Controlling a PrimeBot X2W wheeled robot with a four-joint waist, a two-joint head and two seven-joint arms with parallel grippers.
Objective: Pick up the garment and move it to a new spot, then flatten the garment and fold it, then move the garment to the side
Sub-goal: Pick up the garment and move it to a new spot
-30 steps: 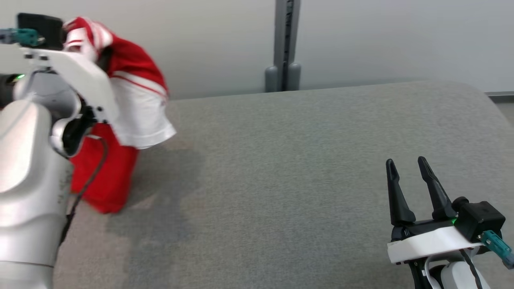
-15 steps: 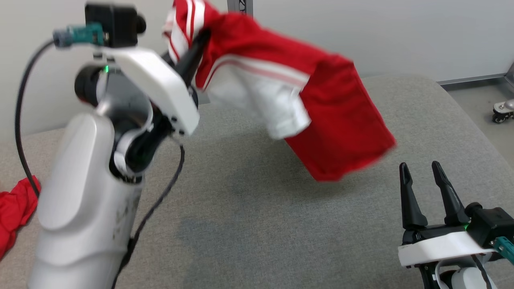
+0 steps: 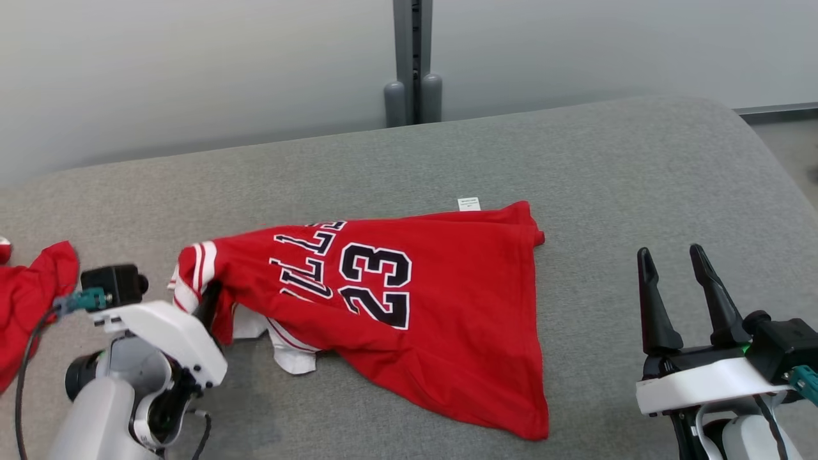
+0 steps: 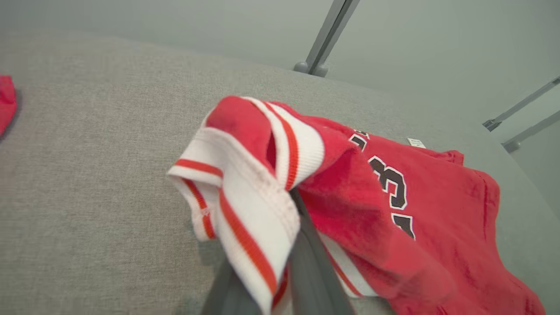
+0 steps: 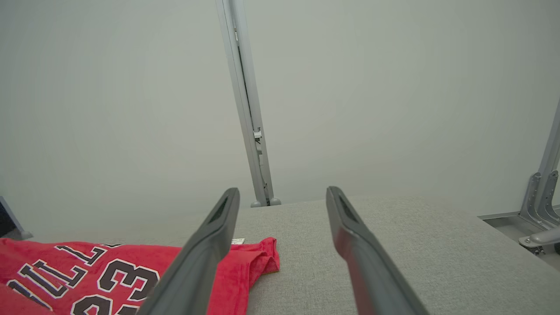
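a red jersey [image 3: 409,306] with black "23" and white-edged lettering lies on the grey table [image 3: 607,166]. it is in line with the grey post [image 3: 413,64] that stands at the table's far edge, and nearer the robot than the post. the body of the jersey is spread mostly flat. its hem end reaches to the right of the post, and its shoulder end is bunched and raised to the left of the post. a small white tag [image 3: 468,204] sticks out of the jersey's far edge, just right of the post's line. part of the white inside is turned out under the raised end.

the left pincer [image 3: 209,299] is left of the post and close to the robot, closed on the jersey's red-and-white striped trim [image 4: 245,205]. in the left wrist view the trim is draped over the dark fingers [image 4: 313,267] and hides their tips, and the cloth there is held up off the table.

the right pincer [image 3: 670,252] is well to the right of the post, near the robot. its two fingers are spread apart with nothing between them, and it is clear of the jersey's hem. in the right wrist view the post rises between the fingertips and the jersey [image 5: 65,271] lies low on the left.

another red cloth [image 3: 32,300] lies crumpled on the table far to the left of the post, apart from the jersey.
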